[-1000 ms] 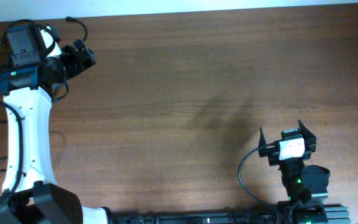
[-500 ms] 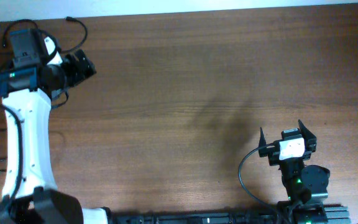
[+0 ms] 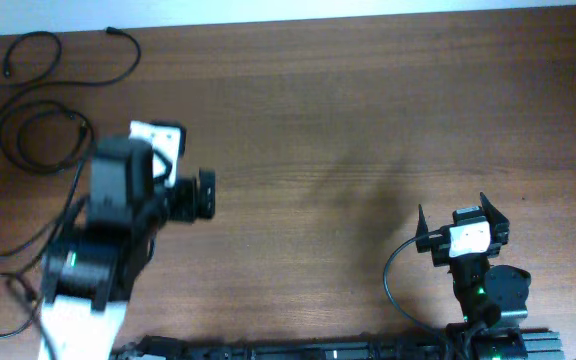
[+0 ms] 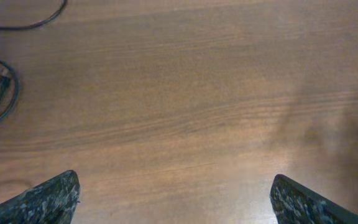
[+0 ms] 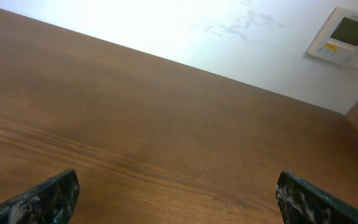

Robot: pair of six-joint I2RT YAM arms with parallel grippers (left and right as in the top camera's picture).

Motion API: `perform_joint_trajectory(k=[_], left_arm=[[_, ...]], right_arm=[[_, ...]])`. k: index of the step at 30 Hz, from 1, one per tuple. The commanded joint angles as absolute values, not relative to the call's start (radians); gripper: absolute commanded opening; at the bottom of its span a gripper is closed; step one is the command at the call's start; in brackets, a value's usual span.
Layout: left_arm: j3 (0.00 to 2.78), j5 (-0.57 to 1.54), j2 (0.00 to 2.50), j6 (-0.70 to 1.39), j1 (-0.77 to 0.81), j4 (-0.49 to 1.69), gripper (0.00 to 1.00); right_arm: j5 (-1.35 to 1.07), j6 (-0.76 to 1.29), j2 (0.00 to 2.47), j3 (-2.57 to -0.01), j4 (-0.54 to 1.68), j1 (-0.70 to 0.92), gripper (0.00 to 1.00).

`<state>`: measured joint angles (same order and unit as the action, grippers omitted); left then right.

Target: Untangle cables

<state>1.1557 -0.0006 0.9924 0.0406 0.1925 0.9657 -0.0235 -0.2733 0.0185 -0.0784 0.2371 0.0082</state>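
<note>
Desk (image 3: 348, 120) surface: brown wood grain, matte, meeting a white wall (image 5: 166, 25) that carries a small control panel (image 5: 347, 34). Cables (image 3: 38, 130) lie in loose loops along the desk's left side. Left claw (image 4: 176, 202) released, grasping nothing. Right claw (image 5: 179, 199) likewise spread wide.

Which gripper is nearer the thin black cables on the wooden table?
Left. The left gripper is beside the thin black cables; the right gripper is across the wooden table.
</note>
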Motion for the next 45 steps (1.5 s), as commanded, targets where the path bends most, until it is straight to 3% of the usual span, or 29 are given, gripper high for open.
perform_joint_trajectory(k=[1,6,15,21,37,45], left_arm=[[1.054,-0.022,0.772,0.002,0.198,0.991,0.99],[0.83,-0.023,0.528,-0.102,0.198,0.952,0.99],[0.356,-0.015,0.207,-0.083,0.149,0.387,0.99],[0.186,-0.007,0.103,0.019,0.112,0.144,0.99],[0.006,0.004,0.005,0.098,0.017,-0.001,0.99],[0.009,-0.023,0.005,0.073,0.017,0.084,0.99]], right_arm=[[-0.014,-0.281,0.014,-0.077,0.252,0.013,0.98],[-0.014,-0.281,0.014,-0.077,0.252,0.013,0.98],[-0.014,-0.281,0.014,-0.077,0.252,0.013,0.98],[-0.014,-0.281,0.014,-0.077,0.252,0.013,0.98],[-0.014,-0.281,0.014,-0.077,0.252,0.013,0.98],[-0.014,-0.281,0.014,-0.077,0.252,0.013,0.98]])
